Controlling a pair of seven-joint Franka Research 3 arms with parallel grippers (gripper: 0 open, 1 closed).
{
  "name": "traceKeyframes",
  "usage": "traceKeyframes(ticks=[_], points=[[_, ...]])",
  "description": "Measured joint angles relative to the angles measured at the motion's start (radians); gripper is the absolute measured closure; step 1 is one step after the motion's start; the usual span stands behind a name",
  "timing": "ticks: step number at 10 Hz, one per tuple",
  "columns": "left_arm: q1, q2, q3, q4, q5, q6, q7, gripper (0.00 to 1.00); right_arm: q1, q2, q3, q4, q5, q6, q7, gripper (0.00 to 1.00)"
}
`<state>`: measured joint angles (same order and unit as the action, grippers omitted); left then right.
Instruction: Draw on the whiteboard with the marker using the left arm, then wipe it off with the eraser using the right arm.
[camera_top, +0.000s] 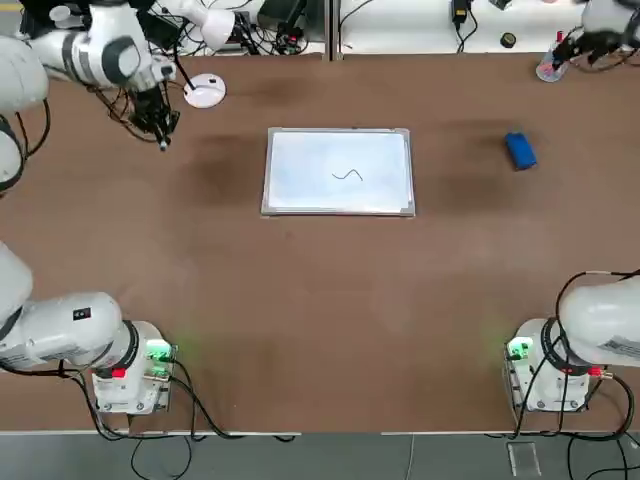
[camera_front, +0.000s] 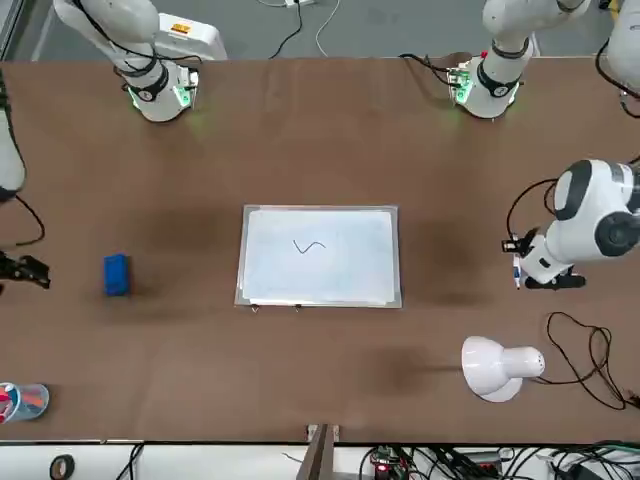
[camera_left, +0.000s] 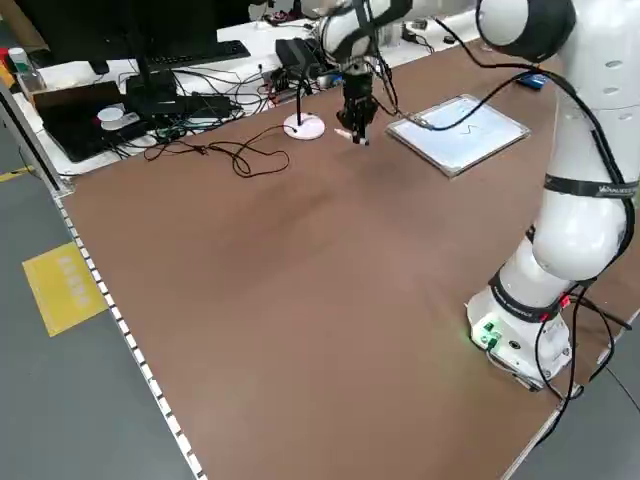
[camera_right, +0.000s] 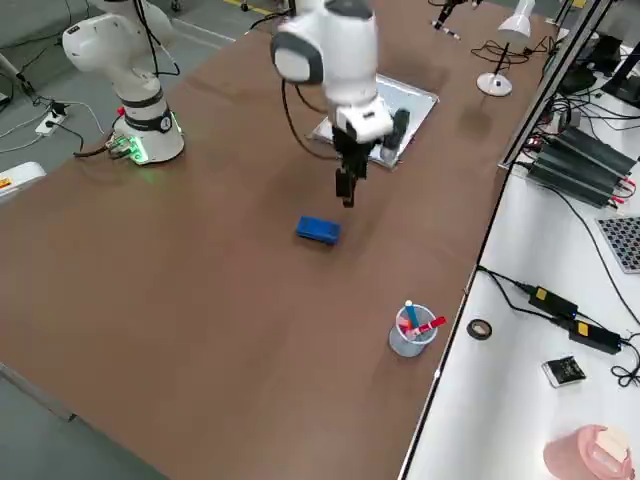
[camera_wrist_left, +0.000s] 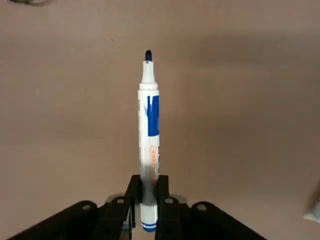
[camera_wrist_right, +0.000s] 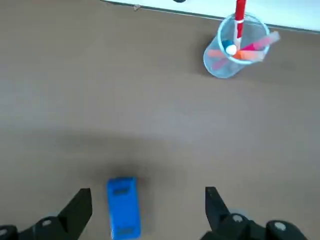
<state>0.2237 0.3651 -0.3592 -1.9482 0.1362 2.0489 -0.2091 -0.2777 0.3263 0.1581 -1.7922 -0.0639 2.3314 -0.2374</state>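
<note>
With a short wavy line (camera_top: 347, 175) on the whiteboard (camera_top: 300, 190), the drawing step appears complete and the wiping step due; the marker (camera_wrist_left: 149, 115), uncapped, is clamped in the left gripper (camera_wrist_left: 148, 185), well to the left of the board; the right gripper (camera_wrist_right: 148, 200), jaws apart, is above the table near the eraser (camera_wrist_right: 123, 207), which lies on the table to the board's right; the next move probably calls for aligning the jaws over the eraser, lowering, gripping it, then carrying it to the line, the marker being kept clear; the eraser's far end is visible in the right wrist view, and its underside is hidden; the marker's cap cannot be made out; the right arm is cut off in the front view; whether the line has further faint strokes cannot be told
</note>
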Motion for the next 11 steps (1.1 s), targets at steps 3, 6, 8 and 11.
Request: traceKeyframes(ticks=[3, 6, 8, 11], points=[[-0.001, -0.023, 0.001, -0.137, 0.0, 0.151, 0.043, 0.82, 0.007, 0.044, 0.013, -0.115, -0.004, 0.173, -0.008, 0.0], [-0.001, -0.025, 0.01, -0.228, 0.0, 0.285, 0.072, 0.82, 0.021, 0.046, 0.018, -0.209, -0.005, 0.256, -0.008, 0.0], [-0.001, -0.017, 0.022, -0.267, 0.001, 0.341, 0.075, 0.82, 0.02, 0.047, 0.017, -0.3, -0.005, 0.365, -0.01, 0.0], [-0.001, 0.013, 0.046, -0.278, 0.032, 0.384, 0.08, 0.82, 0.013, 0.047, 0.013, -0.406, -0.006, 0.452, -0.04, 0.0]])
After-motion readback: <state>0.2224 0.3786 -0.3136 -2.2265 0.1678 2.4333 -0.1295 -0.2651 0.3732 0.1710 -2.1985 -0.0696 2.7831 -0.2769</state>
